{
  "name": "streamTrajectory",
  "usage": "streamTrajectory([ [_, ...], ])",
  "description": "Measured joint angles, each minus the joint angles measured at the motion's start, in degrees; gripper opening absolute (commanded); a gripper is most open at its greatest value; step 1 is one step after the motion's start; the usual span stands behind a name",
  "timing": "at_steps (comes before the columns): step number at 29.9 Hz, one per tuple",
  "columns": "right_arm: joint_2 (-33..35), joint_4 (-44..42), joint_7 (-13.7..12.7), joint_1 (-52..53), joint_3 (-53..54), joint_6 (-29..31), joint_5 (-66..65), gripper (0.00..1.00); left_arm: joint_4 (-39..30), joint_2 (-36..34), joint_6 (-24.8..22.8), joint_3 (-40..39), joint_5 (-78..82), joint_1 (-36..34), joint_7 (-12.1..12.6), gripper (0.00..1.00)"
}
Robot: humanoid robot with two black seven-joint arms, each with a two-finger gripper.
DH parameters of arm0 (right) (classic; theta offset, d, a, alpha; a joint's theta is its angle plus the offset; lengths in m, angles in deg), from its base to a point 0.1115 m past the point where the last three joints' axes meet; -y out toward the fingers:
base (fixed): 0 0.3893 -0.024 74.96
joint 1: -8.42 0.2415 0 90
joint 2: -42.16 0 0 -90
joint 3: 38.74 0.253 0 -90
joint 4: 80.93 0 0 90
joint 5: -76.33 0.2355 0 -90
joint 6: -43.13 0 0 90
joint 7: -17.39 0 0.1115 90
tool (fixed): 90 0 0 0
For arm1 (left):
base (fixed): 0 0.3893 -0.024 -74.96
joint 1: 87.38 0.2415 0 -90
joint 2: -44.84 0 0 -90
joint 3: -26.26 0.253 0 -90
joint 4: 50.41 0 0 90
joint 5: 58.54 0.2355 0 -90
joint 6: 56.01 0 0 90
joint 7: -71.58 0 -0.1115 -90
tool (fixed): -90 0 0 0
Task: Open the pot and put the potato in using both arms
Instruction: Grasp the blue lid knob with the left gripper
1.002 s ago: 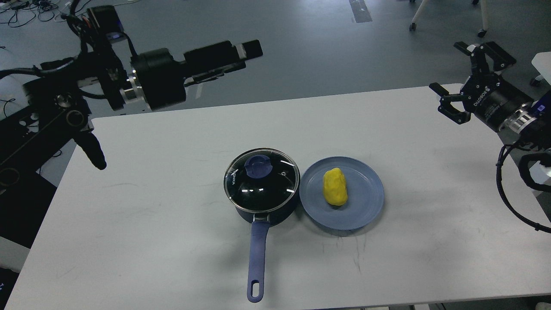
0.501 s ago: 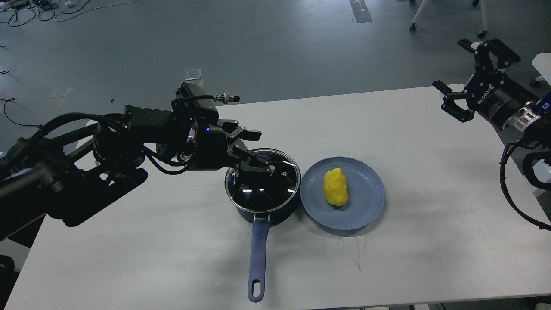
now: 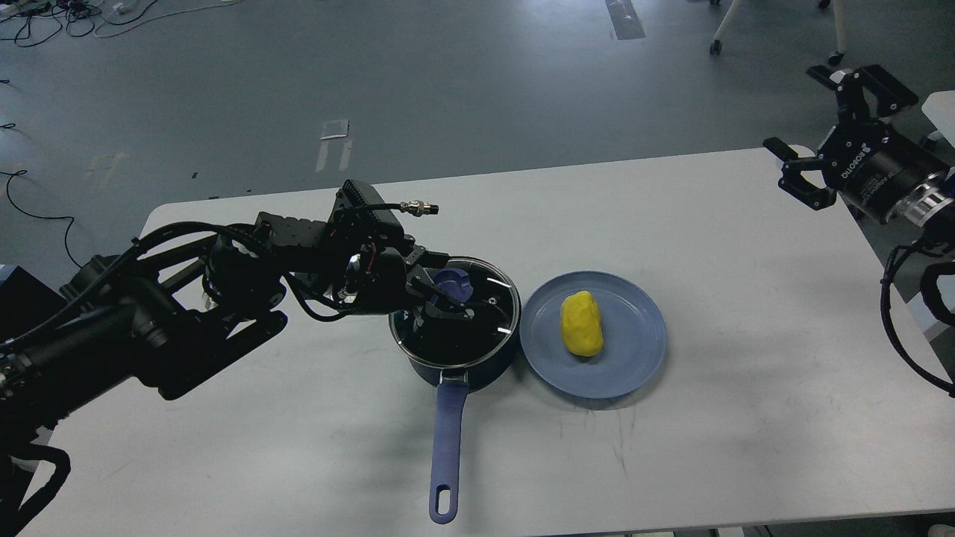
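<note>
Now straddling lid knob (image 3: 452, 283) w/ left gripper (image 3: 446, 295) fingers apart, ready to lift pot (image 3: 453, 322) lid; right gripper (image 3: 824, 138) spread wide, parked clear of potato (image 3: 581, 323).

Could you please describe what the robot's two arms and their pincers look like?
Both arms are black. The left pincer has dark angular fingers, with loose black cables, a box-shaped module and a silver-tipped connector behind it. The right pincer has a round black body with white lettering, a silver wrist ring and looping black cables.
</note>
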Motion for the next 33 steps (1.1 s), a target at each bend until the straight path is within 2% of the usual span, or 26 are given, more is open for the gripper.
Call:
streamTrajectory([
  [25,0.1,0.1,0.0,-0.5,0.0,0.0,0.0,1.0,0.6,-0.5,2.6,-0.3,-0.2,2.1,-0.2,0.92],
  [27,0.1,0.1,0.0,-0.6,0.0,0.0,0.0,1.0,0.7,-0.5,2.7,-0.3,-0.2,2.0,-0.2,0.79],
  [29,0.1,0.1,0.0,-0.6,0.0,0.0,0.0,1.0,0.7,-0.4,2.7,-0.3,-0.3,2.0,-0.2,0.76],
  [31,0.1,0.1,0.0,-0.6,0.0,0.0,0.0,1.0,0.8,-0.3,2.7,-0.3,-0.3,2.0,-0.2,0.6],
  [32,0.1,0.1,0.0,-0.6,0.0,0.0,0.0,1.0,0.8,-0.3,2.7,-0.3,-0.3,2.0,-0.2,0.47],
  [33,0.1,0.1,0.0,-0.7,0.0,0.0,0.0,1.0,0.8,-0.2,2.7,-0.2,-0.3,2.0,-0.2,0.4],
])
